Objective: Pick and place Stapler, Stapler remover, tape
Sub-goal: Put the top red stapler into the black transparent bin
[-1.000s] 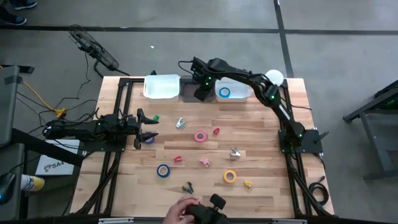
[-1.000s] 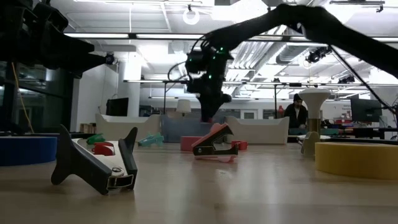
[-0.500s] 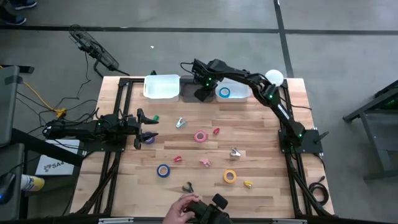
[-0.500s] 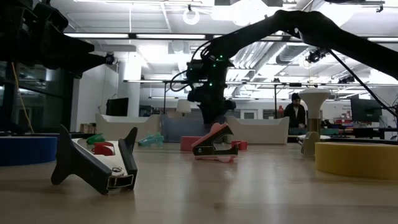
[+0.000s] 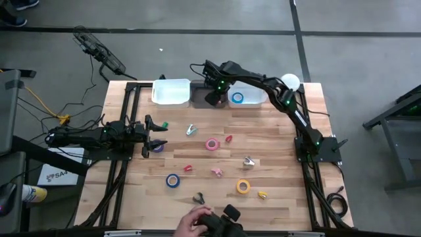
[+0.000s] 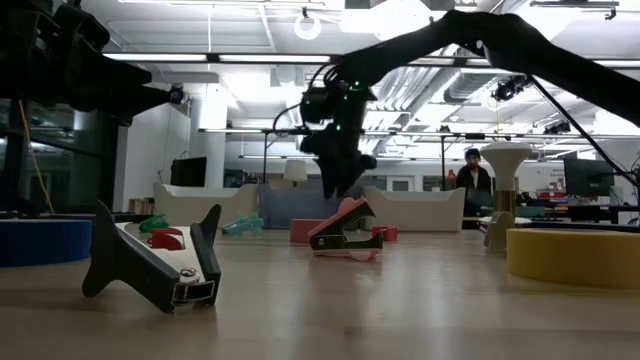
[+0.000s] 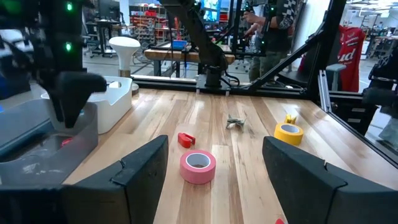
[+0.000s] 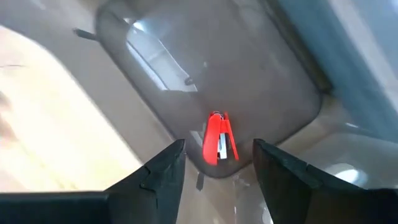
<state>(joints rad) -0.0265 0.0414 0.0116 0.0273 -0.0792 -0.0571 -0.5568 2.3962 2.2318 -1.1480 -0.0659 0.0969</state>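
The high view looks straight down on the whole table (image 5: 283,141); the low view sits at tabletop height, facing the room. The left wrist view looks forward, the right one down into the grey bin, and the left wrist and high views share the pink tape roll (image 7: 198,167).

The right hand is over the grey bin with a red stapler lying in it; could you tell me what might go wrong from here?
1. The right hand is open just above the red stapler in the grey bin; a low retreat might clip the bin wall.
2. Much remains on the table, so swinging back low could knock the pink tape roll.
3. The left hand waits open nearby; both arms could crowd.
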